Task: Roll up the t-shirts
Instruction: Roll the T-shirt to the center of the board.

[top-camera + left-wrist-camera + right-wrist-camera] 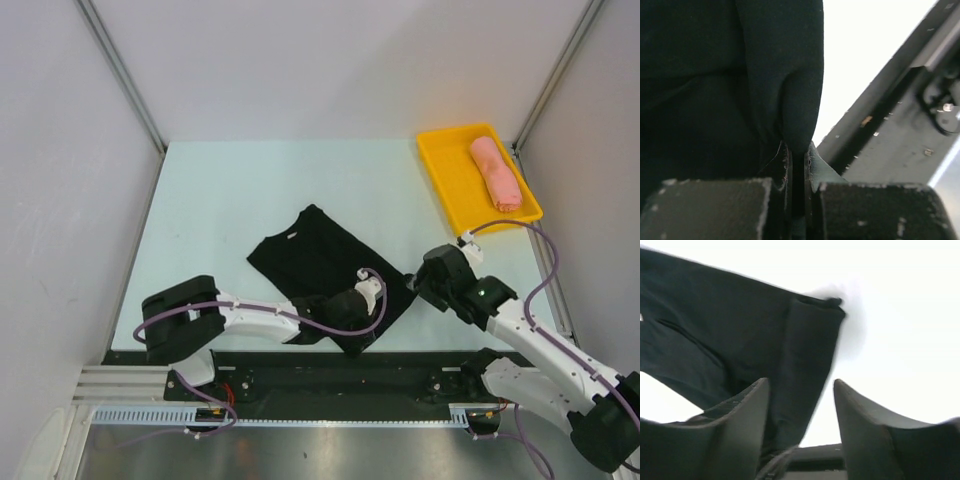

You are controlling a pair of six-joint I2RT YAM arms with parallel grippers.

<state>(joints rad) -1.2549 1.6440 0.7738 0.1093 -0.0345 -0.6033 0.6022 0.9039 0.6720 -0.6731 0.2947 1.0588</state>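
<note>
**Reporter:** What goes under the photo? Start from the yellow tray [450, 170].

**Onlooker:** The tray sits at the far right corner of the table [220, 200]. Inside it lies the pink roll [497, 172], lengthwise, filling most of the tray's right half.

**Reporter:** And the other shirt?

**Onlooker:** The black tee [320, 255] lies flat on the table, left of the tray and nearer the arms' bases, well apart from it. It is turned on a diagonal, with its collar at the end farther from the bases (from where I stand it looks folded narrow rather than spread wide).

**Reporter:** The arms?

**Onlooker:** Both are at the tee's edge on the side below the tray. The left gripper [797, 150] is the one farther from the tray, at the tee's near corner. Its jaws are pressed together on a pinched ridge of black cloth, and the fabric rises straight out of the seam between them.

**Reporter:** The right one?

**Onlooker:** The right gripper [800, 381] is directly below the tray's near end, at the tee's right edge. Its jaws stand apart. A folded edge of the black cloth runs into the gap along one jaw, and bare white table shows beside the other. Nothing is clamped there.
</note>
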